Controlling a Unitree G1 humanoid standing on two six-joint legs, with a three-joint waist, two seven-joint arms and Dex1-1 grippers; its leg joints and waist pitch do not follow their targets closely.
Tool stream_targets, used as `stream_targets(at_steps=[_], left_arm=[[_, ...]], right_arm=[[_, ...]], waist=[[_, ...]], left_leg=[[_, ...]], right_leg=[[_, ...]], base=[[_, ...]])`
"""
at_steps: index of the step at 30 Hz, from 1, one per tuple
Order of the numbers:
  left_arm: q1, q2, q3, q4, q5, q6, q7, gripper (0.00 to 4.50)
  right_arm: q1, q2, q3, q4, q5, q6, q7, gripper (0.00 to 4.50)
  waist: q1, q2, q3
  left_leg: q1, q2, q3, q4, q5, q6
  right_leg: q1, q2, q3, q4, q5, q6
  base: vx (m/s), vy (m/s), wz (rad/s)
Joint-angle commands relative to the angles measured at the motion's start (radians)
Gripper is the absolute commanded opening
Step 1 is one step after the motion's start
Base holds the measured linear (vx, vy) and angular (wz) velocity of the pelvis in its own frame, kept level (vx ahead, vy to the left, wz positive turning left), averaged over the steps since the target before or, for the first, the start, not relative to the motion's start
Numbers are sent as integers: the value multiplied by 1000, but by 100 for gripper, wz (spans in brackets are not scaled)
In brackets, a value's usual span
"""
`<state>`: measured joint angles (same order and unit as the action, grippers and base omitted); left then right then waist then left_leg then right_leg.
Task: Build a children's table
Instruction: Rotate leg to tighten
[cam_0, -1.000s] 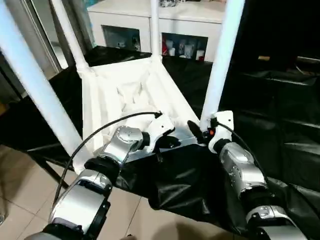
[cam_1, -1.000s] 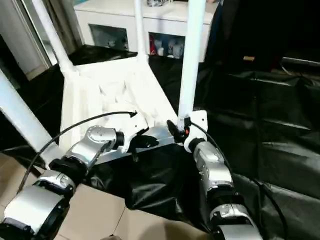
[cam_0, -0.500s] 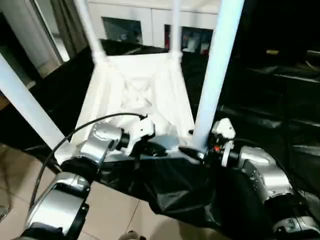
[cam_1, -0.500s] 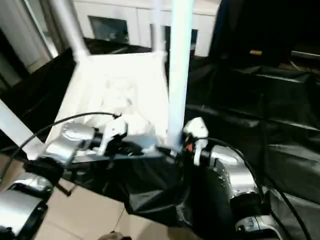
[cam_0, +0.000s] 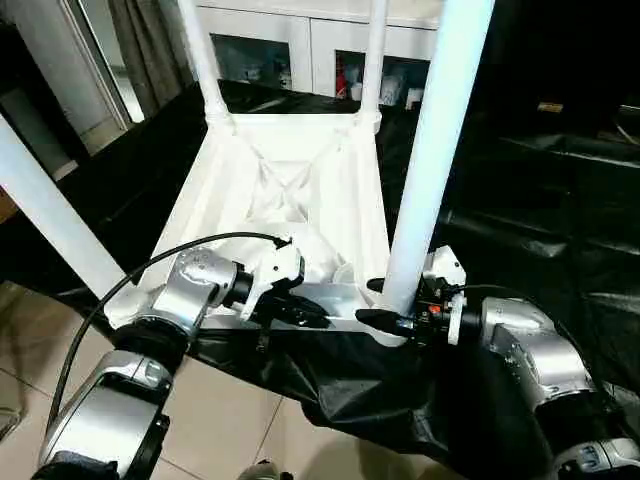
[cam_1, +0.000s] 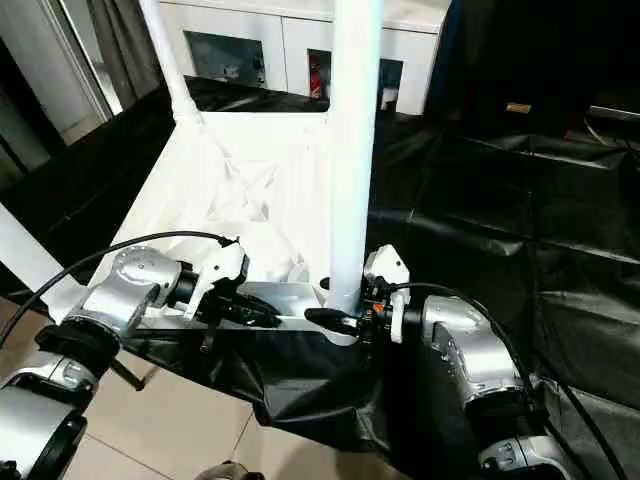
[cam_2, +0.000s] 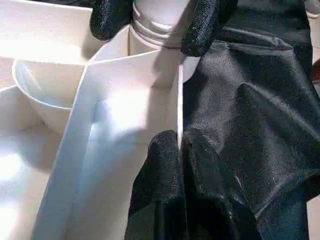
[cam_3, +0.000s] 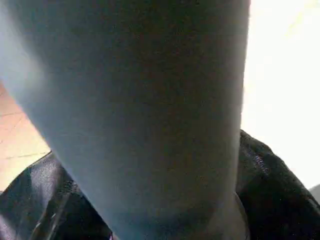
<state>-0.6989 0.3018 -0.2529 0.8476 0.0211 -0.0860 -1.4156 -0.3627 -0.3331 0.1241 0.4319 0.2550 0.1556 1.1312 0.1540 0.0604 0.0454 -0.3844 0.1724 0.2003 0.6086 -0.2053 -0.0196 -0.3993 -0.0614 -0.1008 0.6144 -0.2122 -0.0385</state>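
The children's table (cam_0: 300, 190) lies upside down on the black-draped desk (cam_0: 560, 230), legs upright. The right tool (cam_0: 392, 318) straddles the near-right leg (cam_0: 428, 160) at its base, fingers spread either side, that leg rising toward 12 o'clock. The left tool (cam_2: 181, 150), at its 9 o'clock, pinches the near rim (cam_2: 179, 95), fingers closed on it.

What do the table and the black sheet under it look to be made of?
The table: apparently moulded plastic, white and slightly glossy, with ribs across its underside. The black sheet: thin, shiny film or coated fabric, perhaps plastic; it creases and drapes over the edge.
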Motion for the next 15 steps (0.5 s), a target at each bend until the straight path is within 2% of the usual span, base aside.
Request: stream_targets(at_steps=[1, 2, 3, 4, 5, 6, 7, 8, 9, 10, 11, 12, 13, 14, 15], left_arm=[[2, -25, 4, 4, -10, 21, 40, 0], [-12, -43, 10, 32, 8, 18, 114, 0], [-23, -57, 13, 54, 23, 15, 172, 0], [-24, -57, 14, 55, 24, 14, 175, 0], [-38, -74, 18, 80, 38, 17, 244, 0], [-54, -99, 24, 105, 47, 24, 312, 0], [-63, -116, 25, 116, 53, 28, 351, 0], [-67, -123, 25, 120, 55, 29, 367, 0], [-76, -145, 25, 129, 60, 35, 405, 0], [-81, -157, 25, 133, 62, 38, 425, 0], [-89, -176, 24, 140, 66, 43, 454, 0], [-99, -198, 23, 148, 71, 49, 491, 0], [-109, -218, 23, 159, 75, 51, 518, 0], [-117, -238, 22, 167, 77, 53, 538, 0], [-124, -257, 20, 176, 78, 50, 549, 0]], right_arm=[[23, 29, 26, 17, -20, 38, -50, 265], [22, 55, 17, 60, -58, 20, -149, 265], [18, 76, 8, 97, -84, 9, -228, 265], [17, 78, 7, 99, -86, 9, -232, 264], [9, 106, -12, 137, -98, 3, -318, 264], [-2, 140, -41, 179, -105, -2, -423, 263], [-10, 162, -59, 201, -107, 1, -492, 263], [-14, 172, -67, 209, -109, 3, -521, 263], [-23, 193, -87, 229, -110, 7, -591, 263], [-28, 204, -96, 239, -111, 8, -625, 263], [-39, 222, -109, 256, -111, 7, -674, 263], [-53, 244, -124, 275, -106, 9, -726, 263], [-68, 266, -136, 293, -102, 9, -763, 263], [-83, 287, -142, 305, -97, 13, -783, 263], [-96, 307, -136, 311, -103, 7, -786, 263]], waist=[[3, -8, -72], [2, -7, -68], [-1, -4, -63], [-4, -7, -58], [-8, -7, -52], [-18, -1, -38], [-23, 1, -35], [-34, -3, -26], [-46, -2, -28], [-50, -1, -32], [-55, 5, -36], [-59, 10, -37], [-61, 9, -37], [-64, 9, -34], [-63, 10, -32]], left_leg=[[16, 87, -44, -61, -49, 112], [16, 87, -44, -64, -70, 100], [20, 84, -43, -68, -114, 77], [23, 84, -43, -73, -144, 63], [30, 80, -44, -77, -206, 35], [45, 80, -47, -86, -283, 3], [55, 77, -50, -88, -321, -12], [66, 71, -57, -90, -391, -35], [67, 71, -64, -96, -419, -46], [67, 73, -68, -100, -422, -46], [65, 74, -68, -105, -407, -39], [66, 78, -65, -108, -395, -34], [65, 78, -65, -110, -391, -34], [69, 74, -61, -109, -404, -33], [79, 69, -59, -104, -421, -31]], right_leg=[[54, -123, 66, -55, 22, -208], [51, -124, 67, -62, -15, -204], [49, -124, 66, -73, -90, -195], [48, -124, 66, -82, -148, -187], [49, -127, 66, -97, -280, -165], [39, -128, 66, -118, -432, -139], [39, -129, 62, -126, -507, -123], [39, -131, 53, -144, -642, -79], [49, -134, 47, -154, -680, -46], [53, -134, 46, -153, -660, -44], [56, -132, 46, -153, -609, -44], [55, -133, 47, -154, -550, -62], [56, -131, 46, -151, -524, -71], [49, -129, 46, -153, -520, -80], [44, -131, 44, -158, -543, -81]], base=[[0, 0, 0], [0, 0, 0], [0, 0, 0], [0, 0, 0], [0, 0, 0], [-55, 0, 0], [-55, 0, 0], [-62, 8, -6], [-51, 27, -13], [-51, 27, -13], [0, 0, 0], [0, 0, 0], [0, 0, 0], [0, 0, 0], [0, 0, 0]])
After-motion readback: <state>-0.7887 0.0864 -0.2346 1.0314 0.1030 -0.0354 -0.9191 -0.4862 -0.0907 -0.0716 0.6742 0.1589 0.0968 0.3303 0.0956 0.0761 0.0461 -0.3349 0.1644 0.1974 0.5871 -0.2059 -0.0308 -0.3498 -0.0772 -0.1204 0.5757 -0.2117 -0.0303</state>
